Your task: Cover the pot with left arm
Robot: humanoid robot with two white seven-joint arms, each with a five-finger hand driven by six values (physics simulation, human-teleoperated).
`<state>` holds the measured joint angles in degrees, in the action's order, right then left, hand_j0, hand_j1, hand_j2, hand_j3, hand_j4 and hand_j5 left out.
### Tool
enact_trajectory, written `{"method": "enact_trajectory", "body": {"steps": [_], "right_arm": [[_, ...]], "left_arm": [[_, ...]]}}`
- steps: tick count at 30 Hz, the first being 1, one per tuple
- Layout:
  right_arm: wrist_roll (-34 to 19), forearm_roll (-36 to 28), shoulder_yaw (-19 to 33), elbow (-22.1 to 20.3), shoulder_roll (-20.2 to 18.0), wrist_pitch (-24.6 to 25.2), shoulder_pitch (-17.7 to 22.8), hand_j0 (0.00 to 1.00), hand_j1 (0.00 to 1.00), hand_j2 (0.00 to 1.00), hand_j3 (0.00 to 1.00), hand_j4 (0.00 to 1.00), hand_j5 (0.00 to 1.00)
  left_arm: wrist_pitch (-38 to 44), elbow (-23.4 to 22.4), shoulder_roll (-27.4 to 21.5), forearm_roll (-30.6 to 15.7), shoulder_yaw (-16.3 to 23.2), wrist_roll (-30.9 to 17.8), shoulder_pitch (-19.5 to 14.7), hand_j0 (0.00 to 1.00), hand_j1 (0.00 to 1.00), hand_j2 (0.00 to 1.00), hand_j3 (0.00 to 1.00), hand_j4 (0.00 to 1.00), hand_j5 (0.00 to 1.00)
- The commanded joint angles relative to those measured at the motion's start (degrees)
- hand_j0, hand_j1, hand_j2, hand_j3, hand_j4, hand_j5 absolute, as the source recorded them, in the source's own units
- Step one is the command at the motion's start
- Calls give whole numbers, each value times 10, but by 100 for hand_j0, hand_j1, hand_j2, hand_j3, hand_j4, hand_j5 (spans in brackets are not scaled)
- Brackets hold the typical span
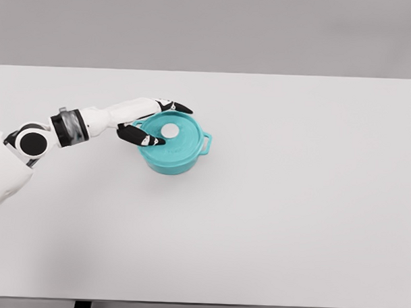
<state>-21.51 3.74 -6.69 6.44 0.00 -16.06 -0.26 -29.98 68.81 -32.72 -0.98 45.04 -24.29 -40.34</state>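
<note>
Teal lid point(171, 131) with white knob already seated on teal pot point(173, 153) left of centre on white worktop point(292, 197), left robot hand point(151, 122) with fingers spread about lid's far-left rim, grasp uncertain; covering judged essentially done, release and withdrawal remaining.

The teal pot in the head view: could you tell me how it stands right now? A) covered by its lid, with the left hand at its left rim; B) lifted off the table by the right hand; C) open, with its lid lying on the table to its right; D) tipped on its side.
A: the lid sits on the teal pot, and the left hand has its fingers spread around the left rim.
</note>
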Motion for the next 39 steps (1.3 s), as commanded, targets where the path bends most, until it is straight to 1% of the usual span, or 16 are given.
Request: {"method": "enact_trajectory", "body": {"steps": [1,4,11,12,17,24,27,29,30,31,32,33,34,36,37,39], "right_arm": [[0,0,0,1,0,0,0,100,100,100,100,100,100],[0,0,0,1,0,0,0,100,100,100,100,100,100],[0,0,0,0,0,0,0,100,100,100,100,100,100],[0,0,0,1,0,0,0,100,100,100,100,100,100],[0,0,0,0,0,0,0,100,100,100,100,100,100],[0,0,0,0,0,0,0,100,100,100,100,100,100],[0,0,0,0,0,0,0,100,100,100,100,100,100],[0,0,0,0,0,0,0,100,100,100,100,100,100],[0,0,0,0,0,0,0,100,100,100,100,100,100],[0,0,0,1,0,0,0,100,100,100,100,100,100],[0,0,0,1,0,0,0,100,100,100,100,100,100],[0,0,0,0,0,0,0,100,100,100,100,100,100],[0,0,0,1,0,0,0,100,100,100,100,100,100],[0,0,0,1,0,0,0,100,100,100,100,100,100],[0,0,0,0,0,0,0,100,100,100,100,100,100],[0,0,0,0,0,0,0,100,100,100,100,100,100]], "left_arm": [[0,1,-2,-5,0,0,0,91,91,91,91,91,91],[-1,2,-2,-7,-7,0,1,92,92,92,92,92,92],[-4,1,3,-8,-9,0,-1,92,92,92,92,92,92],[-4,1,4,-7,-21,-1,-1,92,92,92,92,92,92],[-6,-1,4,-11,-29,-1,-1,92,92,92,92,92,92],[-5,1,-2,-15,-29,0,1,92,92,92,92,92,92],[-5,4,-6,-34,-32,-1,-1,92,92,92,92,92,92],[-6,18,-28,-60,-32,-1,-3,92,92,92,92,92,92],[-6,17,-37,-63,-32,-1,-2,94,94,94,94,94,94],[-6,17,-49,-63,-32,-1,-2,97,97,97,97,97,97],[-7,19,-64,-67,-33,-1,-4,100,100,100,100,100,100],[-16,19,-86,-81,-33,-1,-5,100,100,100,100,100,100],[-34,19,-106,-83,-34,-1,-6,100,100,100,100,100,100],[-50,26,-164,-83,-43,-4,3,100,100,100,100,100,100],[-50,30,-183,-83,-44,-5,18,100,100,100,100,100,100],[-50,26,-189,-83,-45,-2,23,100,100,100,100,100,100]]}}
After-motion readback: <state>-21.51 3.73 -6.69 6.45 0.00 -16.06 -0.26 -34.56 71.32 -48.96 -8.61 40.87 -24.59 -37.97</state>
